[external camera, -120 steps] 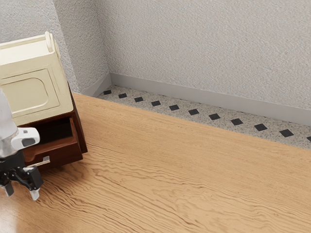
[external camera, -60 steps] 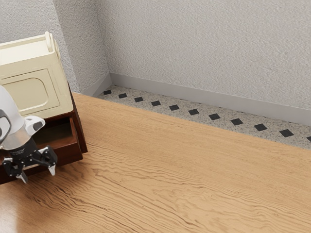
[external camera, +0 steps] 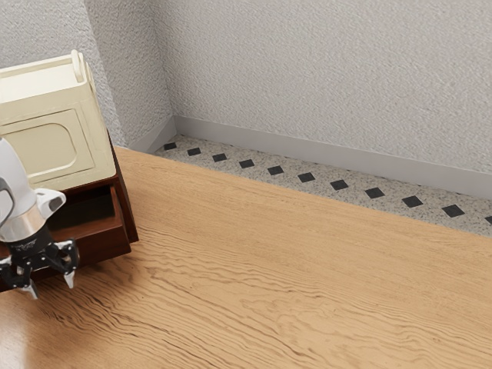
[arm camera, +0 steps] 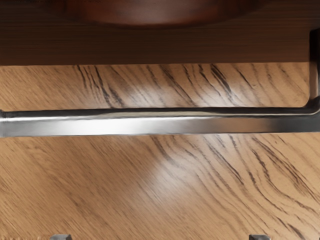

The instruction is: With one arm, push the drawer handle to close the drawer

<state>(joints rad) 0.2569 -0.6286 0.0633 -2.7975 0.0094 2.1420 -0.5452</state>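
Black and open, my gripper [external camera: 51, 285] is in front of the drawer front [external camera: 108, 244] in the exterior view, with its fingertips spread apart. The dark brown drawer stands out of its cabinet, its hollow inside visible. In the wrist view the metal bar handle [arm camera: 160, 123] runs across beside the drawer's dark wood [arm camera: 160, 46]. Tips of my gripper [arm camera: 160, 237] show wide apart at the lower edge, nothing between them, and the handle lies between them and the drawer. The arm hides the handle in the exterior view.
A cream box-like piece [external camera: 54, 142] with a raised rim rests on the dark cabinet [external camera: 125, 201]. The wooden table [external camera: 292, 269] extends toward the exterior view's right, with a tiled floor [external camera: 292, 171] and walls beyond.
In the exterior view my hand has turned and moved right and slightly up, then a little back left, now covering the handle. The drawer has not visibly moved.
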